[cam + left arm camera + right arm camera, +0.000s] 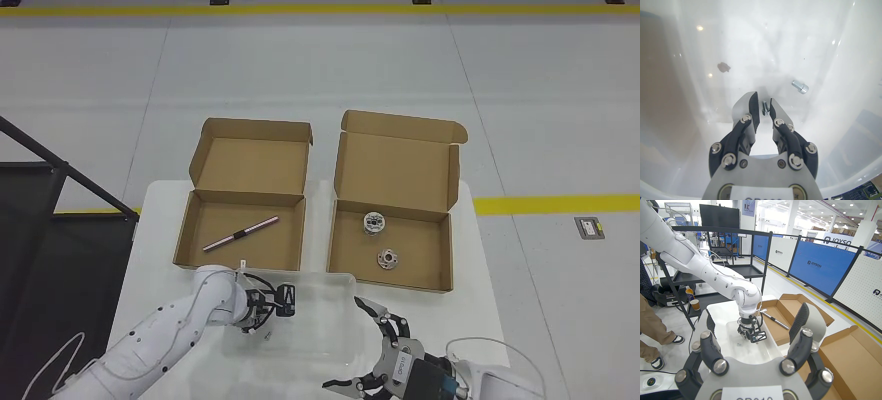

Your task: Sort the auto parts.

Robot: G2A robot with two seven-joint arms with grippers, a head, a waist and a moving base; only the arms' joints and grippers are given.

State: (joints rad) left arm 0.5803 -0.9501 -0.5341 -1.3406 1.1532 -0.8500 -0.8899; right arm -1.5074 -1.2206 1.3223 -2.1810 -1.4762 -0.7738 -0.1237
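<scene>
My left gripper (763, 99) hangs low inside the white tray (696, 94), open by a narrow gap. A small steel bolt (765, 108) sits between its fingers, with a sliver of space at one pad. A second bolt (800, 86) lies loose on the tray floor beside it. From above, the left gripper (284, 300) is over the tray (340, 283). My right gripper (358, 350) is wide open and holds nothing, at the tray's near right side. The right wrist view has the left gripper (746, 335) and the loose bolt (738, 344).
Two open cardboard boxes stand behind the tray. The left box (200, 240) holds a thin rod (241, 233). The right box (430, 250) holds two round parts (373, 221) (388, 260). A dark scrap (723, 67) lies on the tray floor. A person's legs (651, 321) stand beside the table.
</scene>
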